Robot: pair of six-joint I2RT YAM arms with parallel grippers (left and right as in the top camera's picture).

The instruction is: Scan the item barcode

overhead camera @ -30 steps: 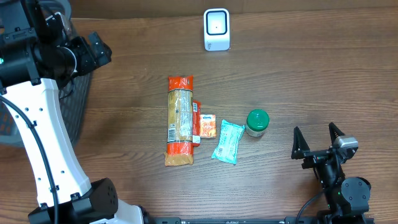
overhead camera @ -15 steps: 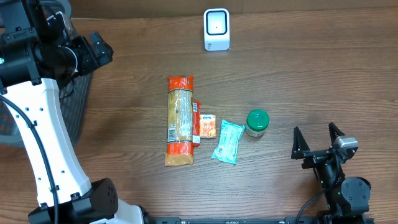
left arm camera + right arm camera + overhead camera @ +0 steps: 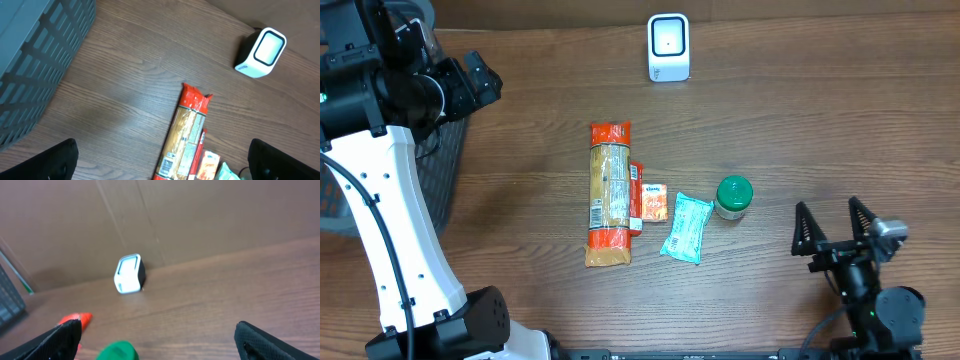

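The pasta packet (image 3: 609, 195) was laid flat at the middle of the table (image 3: 820, 120), its long axis running from far edge to near edge, a red end at each. Its near end was cut off in the left wrist view, but a barcode could be made out. The scanner (image 3: 668, 47) stood near the far edge. The left gripper (image 3: 492, 82), by the basket (image 3: 440, 160) at the left edge, and the right gripper (image 3: 832, 226), near the near right corner, were held wide open and empty.
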